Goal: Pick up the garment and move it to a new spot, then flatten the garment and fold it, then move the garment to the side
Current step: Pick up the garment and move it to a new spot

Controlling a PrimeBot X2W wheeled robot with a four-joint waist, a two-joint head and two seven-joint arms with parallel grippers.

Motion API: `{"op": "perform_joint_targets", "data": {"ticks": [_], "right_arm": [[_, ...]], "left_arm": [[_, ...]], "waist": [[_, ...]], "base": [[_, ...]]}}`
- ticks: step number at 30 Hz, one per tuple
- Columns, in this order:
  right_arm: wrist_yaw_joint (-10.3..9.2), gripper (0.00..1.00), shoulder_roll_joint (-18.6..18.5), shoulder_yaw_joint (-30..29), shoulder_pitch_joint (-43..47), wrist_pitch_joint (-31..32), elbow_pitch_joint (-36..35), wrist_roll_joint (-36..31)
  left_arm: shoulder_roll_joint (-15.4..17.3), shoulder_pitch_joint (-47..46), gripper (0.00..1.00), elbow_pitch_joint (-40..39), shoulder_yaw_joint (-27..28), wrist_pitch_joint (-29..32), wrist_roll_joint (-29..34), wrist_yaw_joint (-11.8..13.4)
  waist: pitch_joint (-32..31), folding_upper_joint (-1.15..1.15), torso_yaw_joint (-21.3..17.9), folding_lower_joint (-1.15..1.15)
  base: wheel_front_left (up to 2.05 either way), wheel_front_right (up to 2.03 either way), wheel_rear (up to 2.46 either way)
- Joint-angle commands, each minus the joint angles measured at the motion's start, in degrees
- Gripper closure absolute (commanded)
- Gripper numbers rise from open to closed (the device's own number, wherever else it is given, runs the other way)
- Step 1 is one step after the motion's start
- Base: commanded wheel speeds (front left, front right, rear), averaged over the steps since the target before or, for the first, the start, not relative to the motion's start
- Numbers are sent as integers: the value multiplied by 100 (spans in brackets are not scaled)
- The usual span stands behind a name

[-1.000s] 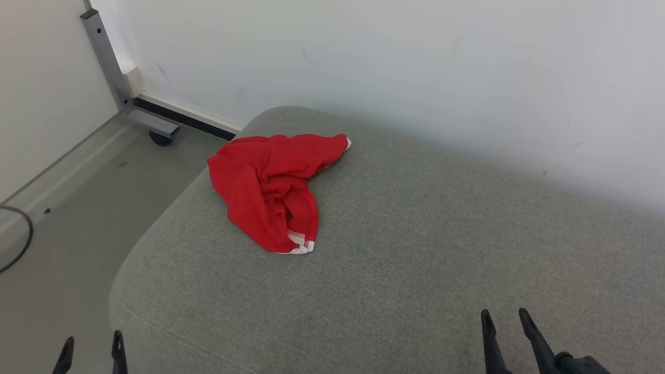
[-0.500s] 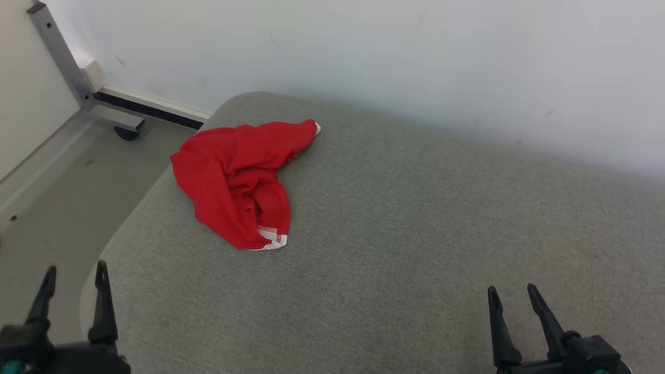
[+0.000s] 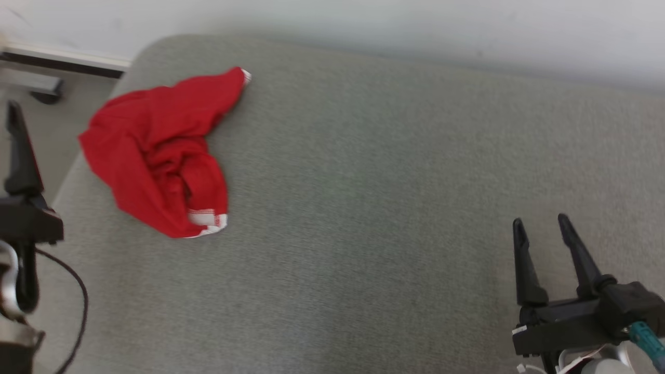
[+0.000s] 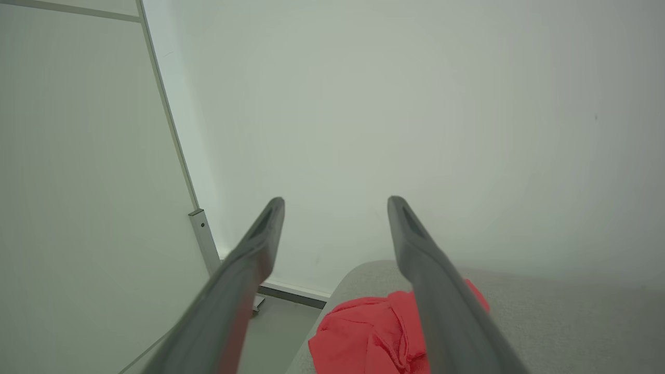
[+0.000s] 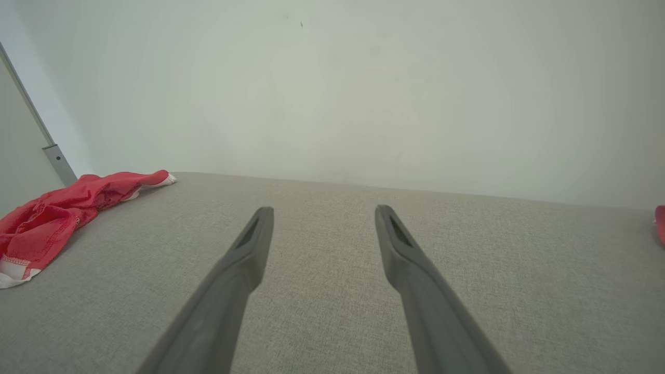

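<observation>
The red garment [image 3: 156,150] with white-trimmed hems lies crumpled near the far left corner of the grey upholstered cushion [image 3: 374,197]. In the left wrist view my left gripper [image 4: 336,201] is open and empty, held above the cushion's left edge with the garment [image 4: 363,337] below its fingers. One finger [image 3: 18,156] of it stands at the head view's left edge, left of the garment. My right gripper [image 3: 540,222] is open and empty over the cushion's near right part, far from the garment. The right wrist view has that gripper [image 5: 324,209] with the garment [image 5: 52,213] at far left.
A white wall runs behind the cushion. Left of the cushion lies bare floor with a grey metal frame foot on a caster [image 3: 36,85]. A black cable [image 3: 78,296] hangs from my left gripper. A small red edge [image 5: 661,223] shows at the right wrist view's right border.
The head camera has swung, shifting the whole picture left and up. Both grippers have risen in view, the left one now beside the garment. The garment lies unchanged on the cushion.
</observation>
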Motion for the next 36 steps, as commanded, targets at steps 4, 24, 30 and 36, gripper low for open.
{"op": "perform_joint_targets", "data": {"ticks": [4,24,30,36], "right_arm": [[-16,0,-22,-63,-134,62,-249,-74],[-16,0,-133,-169,-288,344,-846,-138],[-16,0,-108,-168,-309,389,-888,-165],[-16,0,-104,-184,-302,420,-933,-181]], "left_arm": [[198,-540,0,488,-2,25,-92,-130],[779,-2014,0,3472,-532,773,-573,-427],[789,-2140,0,3922,-991,1530,-1062,-429],[874,-2122,0,4158,-1304,2219,-1601,-422]], "waist": [[866,0,-799,-1],[1278,0,-1297,-1],[1278,0,-1360,-1],[1296,0,-1390,-1]], "base": [[0,0,0],[0,0,0],[0,0,0],[0,0,0]]}}
